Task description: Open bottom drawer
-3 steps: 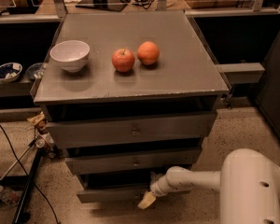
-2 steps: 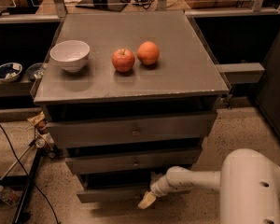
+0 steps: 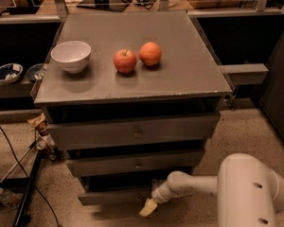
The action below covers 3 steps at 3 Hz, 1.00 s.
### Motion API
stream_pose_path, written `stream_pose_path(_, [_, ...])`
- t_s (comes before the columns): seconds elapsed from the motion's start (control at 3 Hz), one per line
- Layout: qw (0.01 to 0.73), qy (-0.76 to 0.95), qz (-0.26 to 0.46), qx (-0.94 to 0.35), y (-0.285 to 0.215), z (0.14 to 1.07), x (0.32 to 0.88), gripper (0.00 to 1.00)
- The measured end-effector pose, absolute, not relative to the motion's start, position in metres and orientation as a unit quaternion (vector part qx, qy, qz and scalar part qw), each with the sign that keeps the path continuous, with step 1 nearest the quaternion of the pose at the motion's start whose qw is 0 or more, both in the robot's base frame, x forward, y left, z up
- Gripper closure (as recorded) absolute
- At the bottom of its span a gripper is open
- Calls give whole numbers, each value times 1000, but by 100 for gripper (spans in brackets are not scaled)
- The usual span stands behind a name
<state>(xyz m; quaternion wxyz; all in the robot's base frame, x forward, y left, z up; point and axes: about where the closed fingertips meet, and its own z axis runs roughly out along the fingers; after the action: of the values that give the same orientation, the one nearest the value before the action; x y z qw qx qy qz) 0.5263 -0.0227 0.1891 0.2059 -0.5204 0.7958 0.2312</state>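
Observation:
The bottom drawer [image 3: 111, 196] is the lowest, thinnest grey front of the cabinet, low in the camera view. It stands out a little from the cabinet body, with a dark gap above it. My gripper [image 3: 149, 206] reaches in from the right on a white arm and sits at the drawer front's right part, near its middle. The drawer's knob is hidden by the gripper. The middle drawer [image 3: 135, 163] and the top drawer [image 3: 132, 132] are above it.
On the cabinet top [image 3: 180, 79] stand a white bowl [image 3: 70, 56], a red apple [image 3: 125, 61] and an orange [image 3: 150, 54]. Black cables and a stand leg [image 3: 26, 197] lie on the floor at the left. A shelf with dishes [image 3: 7, 72] is at the far left.

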Motion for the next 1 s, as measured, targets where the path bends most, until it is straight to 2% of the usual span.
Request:
stream_pose_path(0.33, [206, 796, 231, -520, -23, 189, 526, 27])
stream_pose_path(1.0, [206, 796, 231, -520, -23, 189, 526, 73])
